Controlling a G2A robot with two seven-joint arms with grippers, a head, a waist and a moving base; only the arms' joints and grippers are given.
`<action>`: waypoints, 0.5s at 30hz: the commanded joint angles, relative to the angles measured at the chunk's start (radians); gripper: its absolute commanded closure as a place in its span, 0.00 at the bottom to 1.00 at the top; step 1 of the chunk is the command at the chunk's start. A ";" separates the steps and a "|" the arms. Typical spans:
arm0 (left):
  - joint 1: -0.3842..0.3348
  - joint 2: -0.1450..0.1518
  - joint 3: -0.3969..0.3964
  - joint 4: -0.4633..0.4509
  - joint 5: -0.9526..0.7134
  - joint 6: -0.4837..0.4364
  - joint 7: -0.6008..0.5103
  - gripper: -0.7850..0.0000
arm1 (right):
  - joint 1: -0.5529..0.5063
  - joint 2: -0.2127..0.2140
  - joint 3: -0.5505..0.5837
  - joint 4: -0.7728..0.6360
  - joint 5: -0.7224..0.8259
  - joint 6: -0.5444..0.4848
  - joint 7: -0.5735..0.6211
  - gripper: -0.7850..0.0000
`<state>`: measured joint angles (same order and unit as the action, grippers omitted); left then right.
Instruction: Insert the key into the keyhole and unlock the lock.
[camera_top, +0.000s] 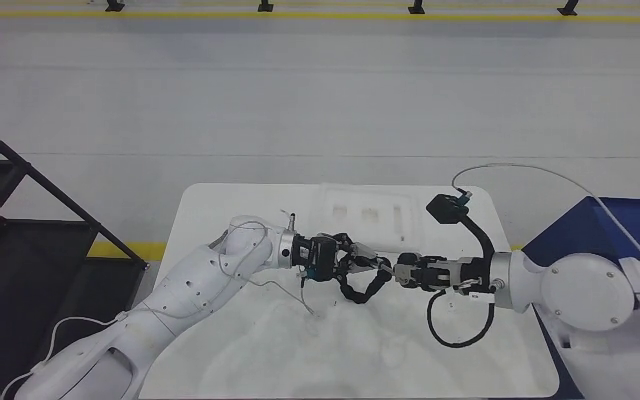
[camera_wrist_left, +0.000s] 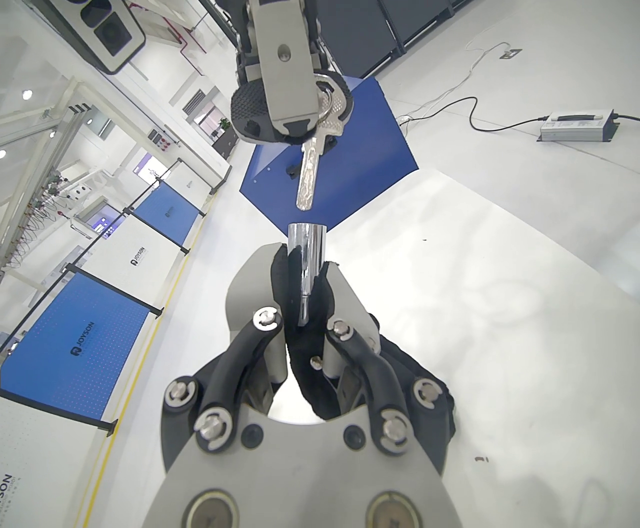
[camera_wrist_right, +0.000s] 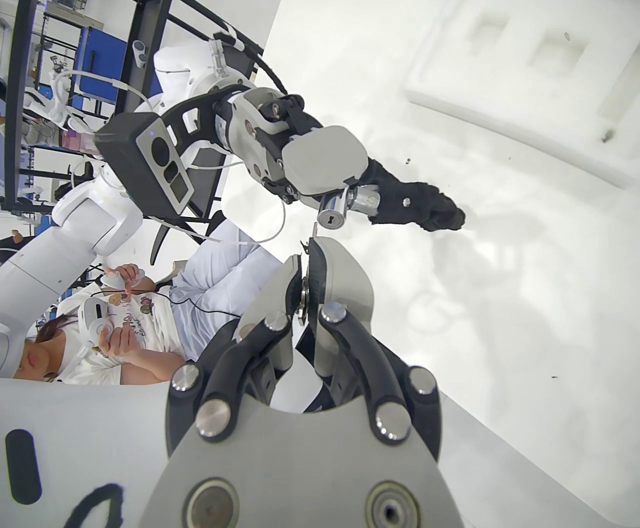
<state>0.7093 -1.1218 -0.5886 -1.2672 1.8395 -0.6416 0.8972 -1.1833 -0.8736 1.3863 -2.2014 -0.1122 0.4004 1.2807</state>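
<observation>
- Here is the surface: a white table spreads across the near half of the top view. A pale grey floor runs beyond it to a yellow line at the far side of the room.
- Off to the far left, a black frame stands beside the table.
- On the table's far side lies a white foam tray with square recesses cut into it.
- Over at the far right, a blue panel sits past the table's edge.
- Now the action, coming in from the left: the left gripper is over the middle of the table, its fingers pinched tight on the lock.
- The lock is a chrome cylinder whose long axis runs straight out along the gripper's fingers. Its keyhole end points at the other arm.
- The lock's black cable loops down from the cylinder toward the table's near side.
- Next comes the key, lying lengthwise along the line between the two arms, tip aimed at the lock.
- The tip is just short of the cylinder's end face, with a small gap showing, and the key is not yet in.
- From the right, the right gripper has its fingers pressed together on the key's head, and the blade sticks out past its fingertips.
</observation>
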 joint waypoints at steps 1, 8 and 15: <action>0.000 0.000 -0.002 0.000 0.005 -0.001 0.005 1.00 | 0.011 0.001 -0.009 0.008 -0.001 0.005 0.009 1.00; 0.003 -0.001 -0.010 0.000 0.014 -0.008 0.014 1.00 | 0.039 0.004 -0.037 0.025 -0.003 0.018 0.027 1.00; 0.005 -0.002 -0.014 0.001 0.021 -0.014 0.021 1.00 | 0.053 0.007 -0.052 0.031 0.002 0.023 0.024 1.00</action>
<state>0.7143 -1.1236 -0.6023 -1.2667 1.8599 -0.6553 0.9174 -1.1318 -0.8669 1.3354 -2.1708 -0.1105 0.4227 1.3054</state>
